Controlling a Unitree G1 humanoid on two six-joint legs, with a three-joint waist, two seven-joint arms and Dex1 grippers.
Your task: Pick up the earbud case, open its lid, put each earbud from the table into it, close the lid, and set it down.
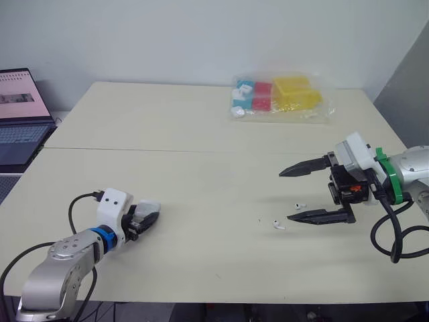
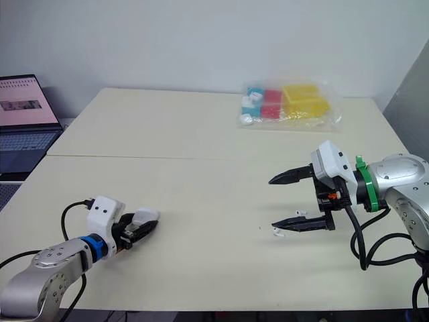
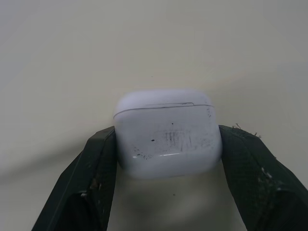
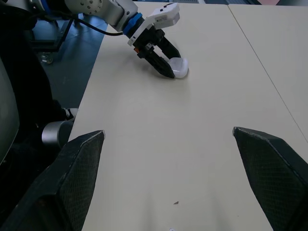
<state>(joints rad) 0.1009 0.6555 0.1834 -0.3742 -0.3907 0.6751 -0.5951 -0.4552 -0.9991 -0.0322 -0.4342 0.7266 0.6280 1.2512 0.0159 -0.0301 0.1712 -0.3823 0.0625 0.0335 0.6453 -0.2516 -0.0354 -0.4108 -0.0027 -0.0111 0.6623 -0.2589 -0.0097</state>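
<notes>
The white earbud case point(image 3: 166, 132) has its lid closed and sits clamped between the two black fingers of my left gripper point(image 1: 149, 216) at the table's front left, at or just above the tabletop. The case point(image 4: 179, 67) and left gripper also appear far off in the right wrist view. Two white earbuds lie on the table at the front right, one point(image 1: 298, 205) slightly farther back than the other point(image 1: 277, 225). My right gripper point(image 1: 287, 194) hovers open over them, its lower finger beside the farther earbud, with nothing between its fingers point(image 4: 82, 168).
A clear plastic bag of yellow, red and blue blocks point(image 1: 281, 97) lies at the back right. An open laptop point(image 1: 20, 114) stands off the table's left side. A seam point(image 1: 167, 149) crosses the cream table. Cables trail from both wrists.
</notes>
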